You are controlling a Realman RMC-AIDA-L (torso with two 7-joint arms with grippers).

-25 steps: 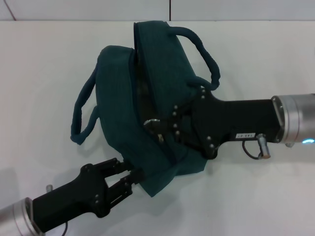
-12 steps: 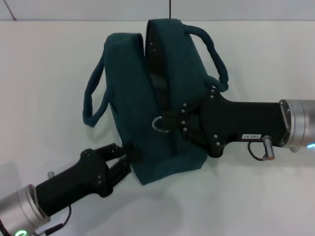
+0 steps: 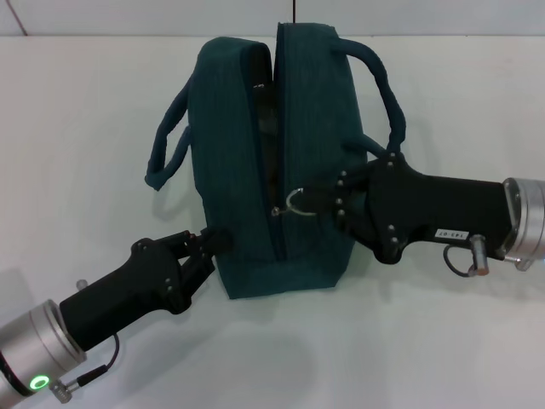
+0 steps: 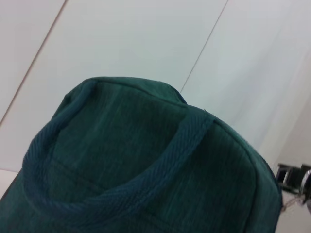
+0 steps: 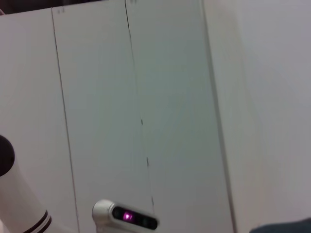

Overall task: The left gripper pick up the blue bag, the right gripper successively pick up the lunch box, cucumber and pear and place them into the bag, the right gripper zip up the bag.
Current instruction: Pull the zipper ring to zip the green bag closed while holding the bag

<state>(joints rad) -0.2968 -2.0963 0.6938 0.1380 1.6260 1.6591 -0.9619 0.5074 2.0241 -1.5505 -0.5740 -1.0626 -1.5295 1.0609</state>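
The left pincer (image 3: 213,247) is closing low at the left; the right pincer (image 3: 317,201) is being kept pinched, reaching inward.

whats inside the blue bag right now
Not visible. The blue bag stands upright, its zipper part open, but the gap shows only dark interior. The right gripper holds the ring pull; the left gripper grips its lower corner.

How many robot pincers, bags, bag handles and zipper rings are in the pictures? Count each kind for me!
Robot pincers: 2, the left pincer and the right pincer
Bags: 1, the blue bag
Bag handles: 2, one on the left and one on the right
Zipper rings: 1, the metal ring pull
Total: 6
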